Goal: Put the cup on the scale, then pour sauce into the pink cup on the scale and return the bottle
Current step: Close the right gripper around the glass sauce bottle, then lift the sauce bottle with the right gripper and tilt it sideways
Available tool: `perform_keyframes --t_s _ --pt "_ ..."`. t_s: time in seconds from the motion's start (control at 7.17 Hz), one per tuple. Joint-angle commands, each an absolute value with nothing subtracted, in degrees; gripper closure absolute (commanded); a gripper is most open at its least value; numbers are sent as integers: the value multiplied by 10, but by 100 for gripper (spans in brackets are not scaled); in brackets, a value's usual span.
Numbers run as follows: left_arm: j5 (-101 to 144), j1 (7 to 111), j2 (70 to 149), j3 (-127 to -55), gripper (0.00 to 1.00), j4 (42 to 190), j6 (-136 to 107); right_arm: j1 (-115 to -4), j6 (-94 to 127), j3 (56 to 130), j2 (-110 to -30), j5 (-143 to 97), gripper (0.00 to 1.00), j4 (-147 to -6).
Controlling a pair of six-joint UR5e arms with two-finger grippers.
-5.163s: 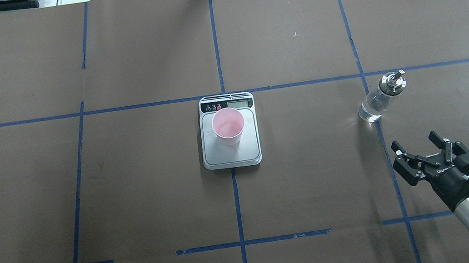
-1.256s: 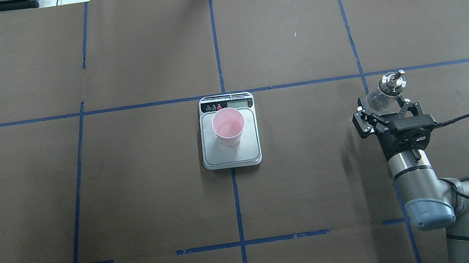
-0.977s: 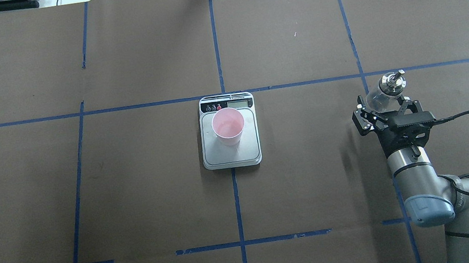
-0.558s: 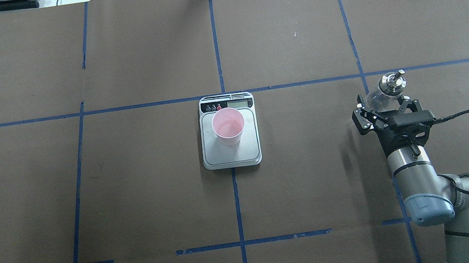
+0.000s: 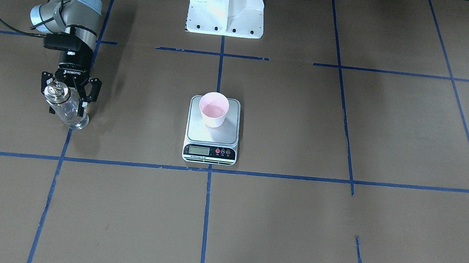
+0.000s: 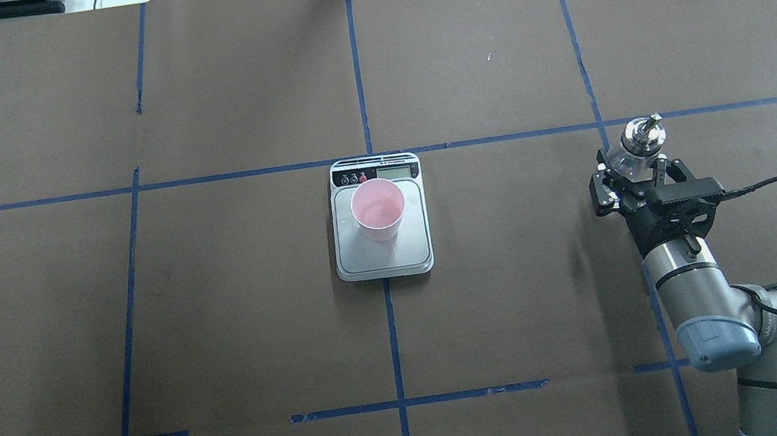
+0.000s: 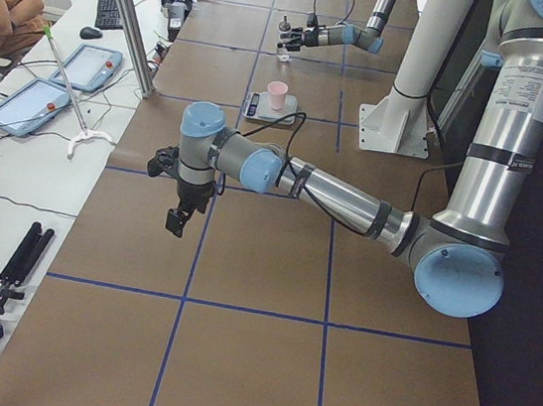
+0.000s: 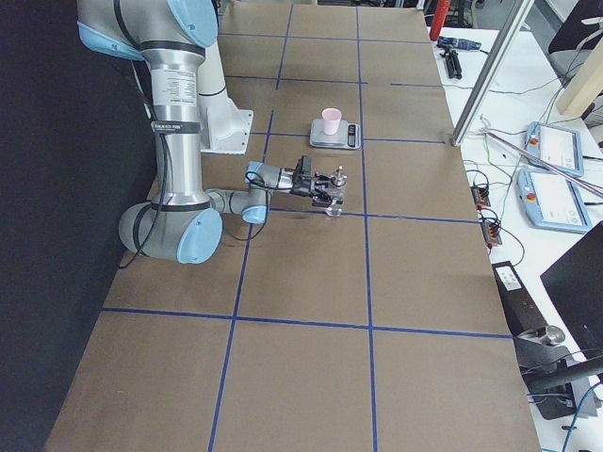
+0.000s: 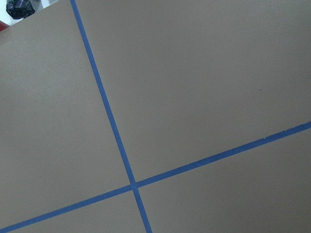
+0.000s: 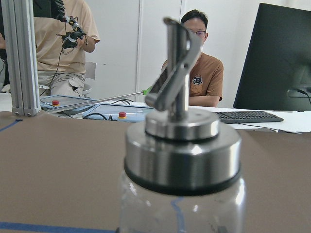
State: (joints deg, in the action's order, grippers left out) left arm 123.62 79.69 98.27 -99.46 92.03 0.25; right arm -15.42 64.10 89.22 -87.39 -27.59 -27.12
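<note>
A: Our right gripper (image 6: 631, 171) is drawing its jaws in against the bottle (image 6: 623, 158). A moment ago they stood wider on either side of the glass, and five seconds back the gripper was nearer our base, clear of it.

B: Agreed, we are still closing on it. The cap (image 6: 642, 134) has shifted slightly toward the scale (image 6: 383, 253) since then. We cannot tell whether the base has left the table (image 6: 256, 305).

A: Bottle and gripper sit well off to the scale's side, on our right. The cup (image 6: 378, 209) stands upright on the scale's platform, near its middle, unchanged.

B: The front-facing view shows what the overhead hides: the glass body below the jaws, and "ROBOTIQ" on the gripper. The right wrist view shows the spout (image 10: 176, 73) close up, with two people (image 10: 199, 58) and a dark monitor (image 10: 277, 58) behind it.

A: Our left gripper (image 7: 179, 219) hangs over the table far off the scale's other side. Only the side view shows it properly, and it is spread open. Its wrist camera sees only crossing blue tape lines (image 9: 116, 145).
</note>
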Motion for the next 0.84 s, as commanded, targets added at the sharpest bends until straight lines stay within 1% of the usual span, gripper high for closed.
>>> perform_keyframes --t_s 0.0,0.14,0.42,0.56,0.7 --pt "1237 797 980 -997 0 920 2 -163 564 897 -878 -301 100 -184" --pt "1237 797 979 -997 0 920 2 -168 543 903 -883 -303 100 -180" --pt "1237 797 978 -995 0 920 3 -175 444 958 -893 -332 100 -180" --pt "1237 798 977 -992 0 920 4 -197 397 974 -891 -364 100 -183" --pt "1236 799 975 -992 0 920 6 -220 302 977 -890 -384 100 -185"
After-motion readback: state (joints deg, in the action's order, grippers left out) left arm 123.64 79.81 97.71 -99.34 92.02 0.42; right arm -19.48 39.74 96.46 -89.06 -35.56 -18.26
